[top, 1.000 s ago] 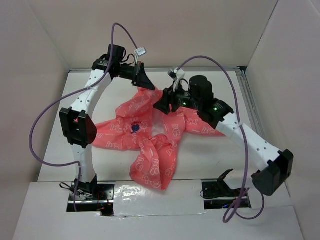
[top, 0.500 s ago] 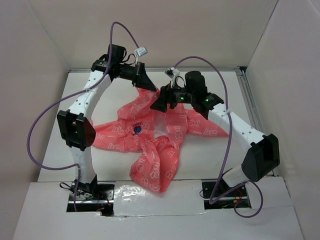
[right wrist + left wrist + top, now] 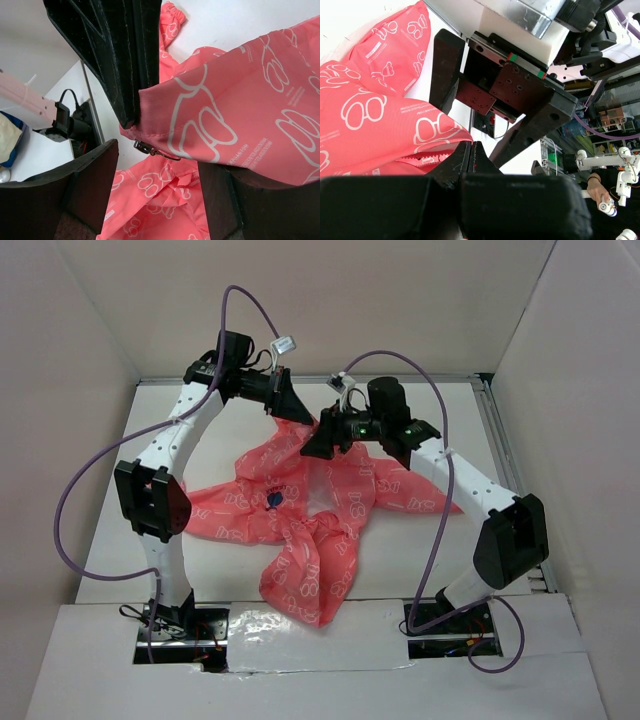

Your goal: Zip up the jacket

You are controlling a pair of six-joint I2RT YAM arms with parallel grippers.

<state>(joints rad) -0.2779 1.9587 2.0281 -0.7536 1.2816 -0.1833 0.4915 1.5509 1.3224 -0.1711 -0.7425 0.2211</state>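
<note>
Right wrist view is showing us the relation the next move is turning on. The pull [image 3: 150, 149], a small dark metal tab, is hanging just under the jacket corner that the left gripper [image 3: 131, 119] is clamping. It is lying crosswise, its long axis running from one finger of the right gripper [image 3: 155, 167] towards the other. That gripper is standing open, and its fingers [image 3: 85, 195] are flanking the pull without touching it. We are judging the pull to sit straight ahead of the tips and a little beyond them, so a short advance should be enough before closing.

In the top view we are seeing the jacket [image 3: 240, 505] lying crumpled across the middle of the table [image 3: 400, 555], one sleeve stretching out to each side. Its far edge is being lifted where the left gripper [image 3: 297, 420] is pinching it, at the far centre. The right gripper [image 3: 315, 448] is hovering just near and right of that pinch. It is the only free gripper and the closer one to the pull.

The left wrist view is confirming the pinch: the left gripper [image 3: 470, 152] is shut tight on the jacket edge, and a short run of teeth [image 3: 422, 161] is showing just left of the tips.

We are finding no container in any view. We are also not managing to trace where the zip line is running through the folds, so the direction of the pull stroke is not settled.
</note>
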